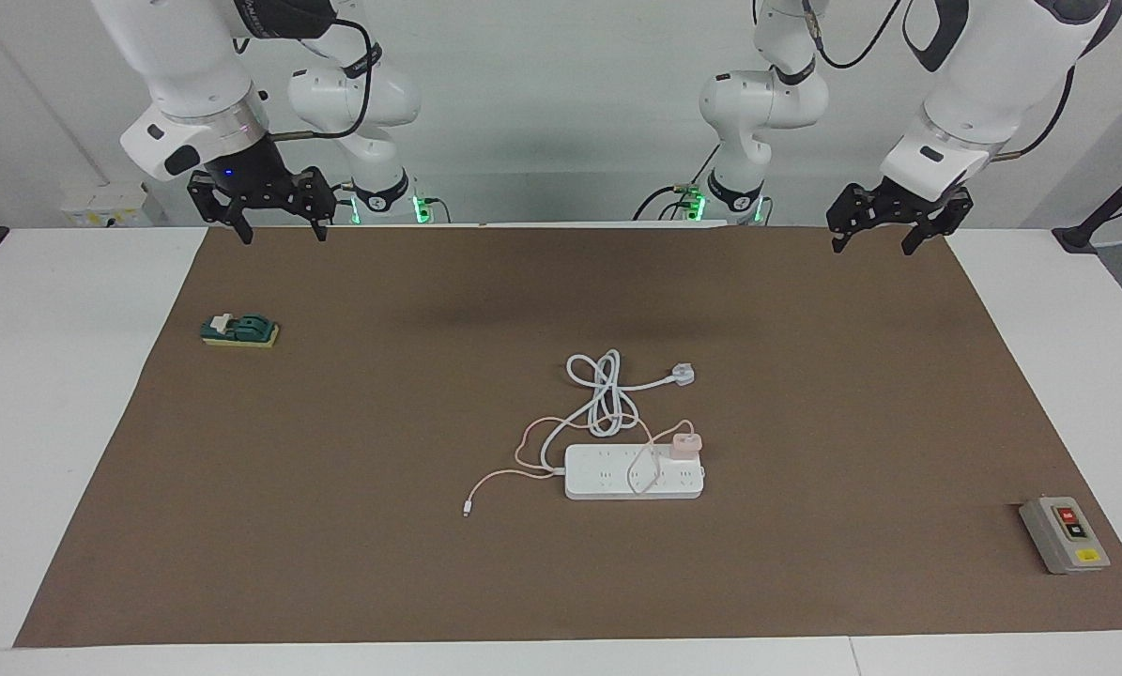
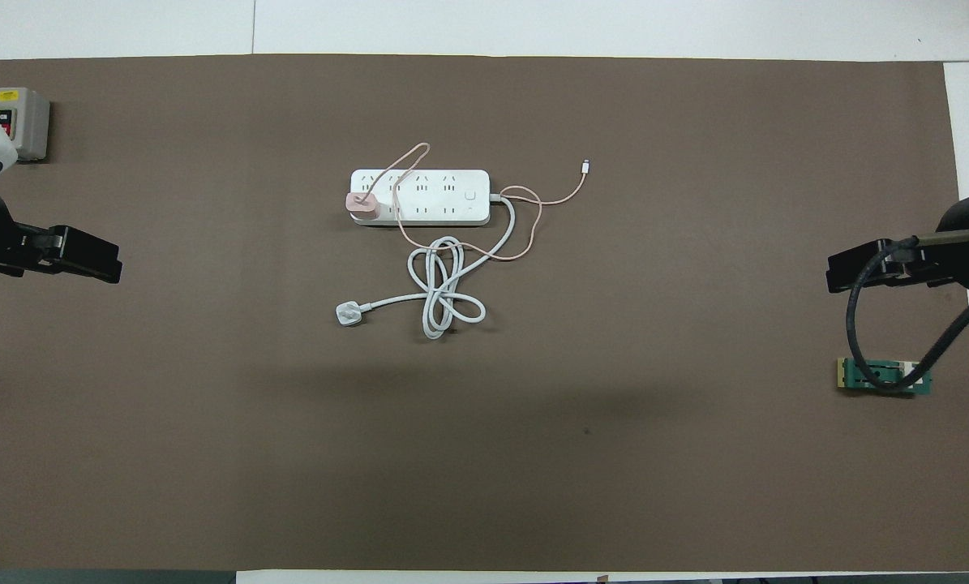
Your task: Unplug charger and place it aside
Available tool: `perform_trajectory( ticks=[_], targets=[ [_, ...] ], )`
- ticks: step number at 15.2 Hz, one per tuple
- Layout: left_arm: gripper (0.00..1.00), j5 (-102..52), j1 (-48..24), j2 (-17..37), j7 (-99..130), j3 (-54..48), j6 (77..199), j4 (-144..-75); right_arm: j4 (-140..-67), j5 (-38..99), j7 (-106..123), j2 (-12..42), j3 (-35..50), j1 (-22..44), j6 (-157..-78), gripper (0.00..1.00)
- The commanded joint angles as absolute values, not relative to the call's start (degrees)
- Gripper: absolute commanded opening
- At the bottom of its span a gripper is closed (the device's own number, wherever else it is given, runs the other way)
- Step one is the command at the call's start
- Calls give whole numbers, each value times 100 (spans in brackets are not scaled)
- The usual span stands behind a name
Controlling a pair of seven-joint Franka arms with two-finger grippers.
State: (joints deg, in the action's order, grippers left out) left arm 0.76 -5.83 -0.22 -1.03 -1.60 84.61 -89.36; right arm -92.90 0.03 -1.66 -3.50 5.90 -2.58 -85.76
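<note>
Right gripper [image 1: 275, 225] raised over the mat's [image 1: 805, 563] robot-side edge, waiting, fingers apart. Green block [image 1: 239, 330] on the mat, toward the right arm's end. Mid-mat, white strip [image 1: 633, 472] with charger [image 1: 685, 443] plugged into its end toward the left arm; pink cable [image 1: 523, 451] looping over and off the strip. White plug [image 1: 681, 375] and coiled cord [image 1: 603, 394] nearer the robots. Left gripper [image 1: 887, 233] also raised at the mat's edge, fingers spread. Grey switch box [image 1: 1064, 534] at the left arm's end.
</note>
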Motion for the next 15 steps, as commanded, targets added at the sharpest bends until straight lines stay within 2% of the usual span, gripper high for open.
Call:
perform_trajectory(
  ticks=[1,15],
  targets=[
    [100,53,-563,-220,-44,-167,8613,-9184,-9404,114,-220,-466,606,-325,-8648,100],
    [100,79,-554,-325,-53,-149,8719,-9352,-9404,44,-237,-457,598,-308,-8806,100]
  ],
)
